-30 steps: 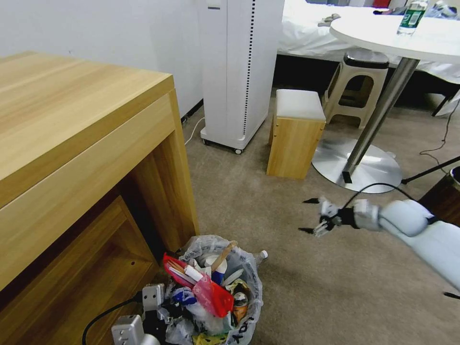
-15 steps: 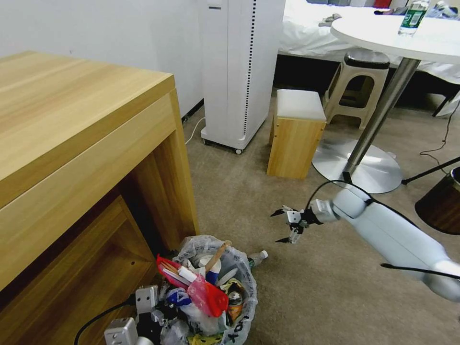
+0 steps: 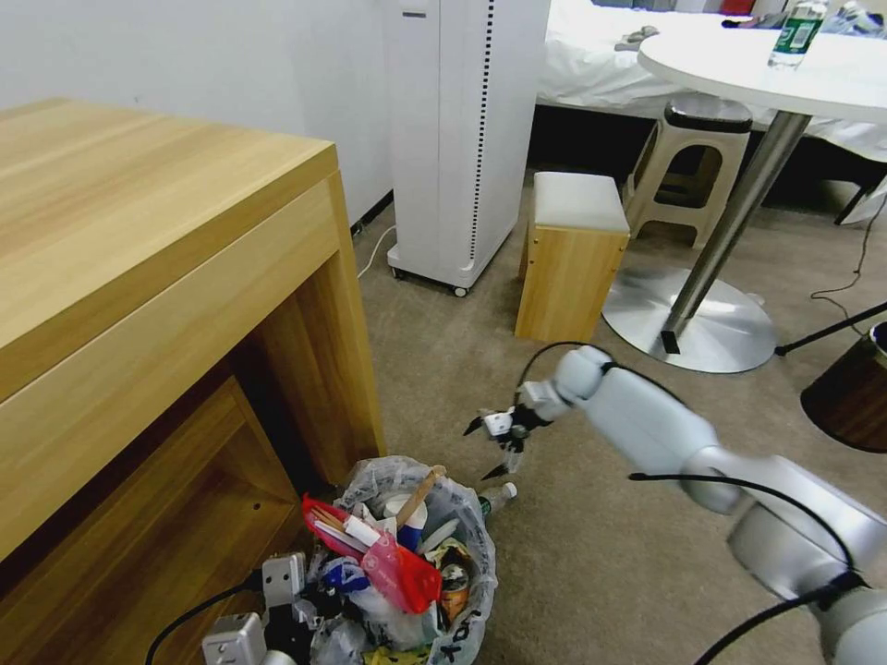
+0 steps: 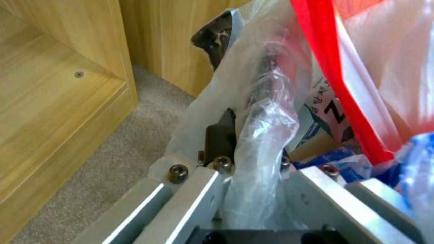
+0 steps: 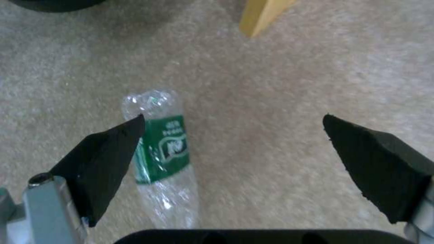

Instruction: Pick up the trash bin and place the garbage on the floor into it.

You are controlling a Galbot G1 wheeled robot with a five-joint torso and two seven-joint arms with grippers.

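The trash bin (image 3: 467, 545), lined with a translucent bag, sits low beside the desk, heaped with garbage such as a red wrapper (image 3: 407, 568) and a wooden stick (image 3: 423, 494). My left gripper (image 3: 277, 600) is shut on its bag-covered rim (image 4: 267, 128), seen close in the left wrist view as the left gripper (image 4: 246, 135). A clear green-labelled bottle (image 3: 496, 499) (image 5: 167, 152) lies on the beige carpet floor (image 3: 601, 554) just right of the bin. My right gripper (image 3: 485, 450) (image 5: 233, 122) hangs open above the bottle, which lies near one fingertip (image 5: 113, 149).
A wooden desk (image 3: 139, 277) with an open shelf stands at the left, close to the bin. Behind are a white tower appliance (image 3: 462, 139), a wooden stool (image 3: 568, 259), a round table's metal base (image 3: 702, 323) and a dark brown container (image 3: 855, 397) at the right.
My right arm has swung left and down from the open carpet to just above the bottle by the bin, staying open. The bin and left gripper shifted slightly left.
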